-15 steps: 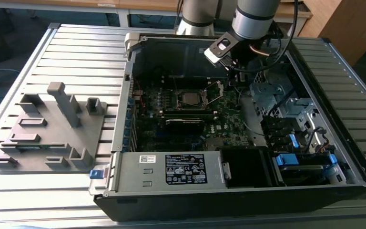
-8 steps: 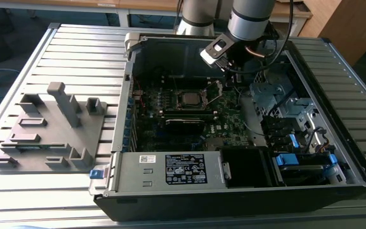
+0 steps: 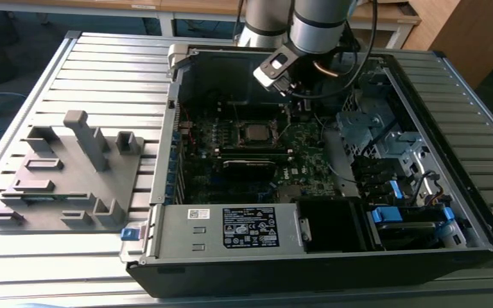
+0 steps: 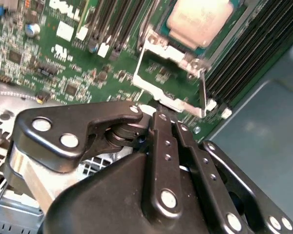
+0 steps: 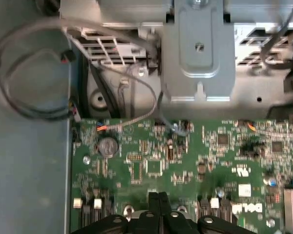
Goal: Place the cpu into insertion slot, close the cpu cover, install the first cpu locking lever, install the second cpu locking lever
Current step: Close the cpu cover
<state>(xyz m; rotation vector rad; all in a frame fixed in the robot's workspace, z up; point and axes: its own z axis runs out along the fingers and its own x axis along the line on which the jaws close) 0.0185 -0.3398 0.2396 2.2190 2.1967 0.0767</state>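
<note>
Slatted metal surface (image 3: 101, 70) carries an open computer case (image 3: 315, 273), inside which the gripper (image 5: 159, 197), closed on nothing, hangs near the seated cpu (image 4: 200, 19).

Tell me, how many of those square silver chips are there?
1. The cpu lies in the insertion slot on the green board, near the gripper. The arm may hide others.

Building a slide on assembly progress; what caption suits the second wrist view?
Cpu seated on the board, cpu cover standing open, gripper with shut fingers at the cover's outer edge.
</note>
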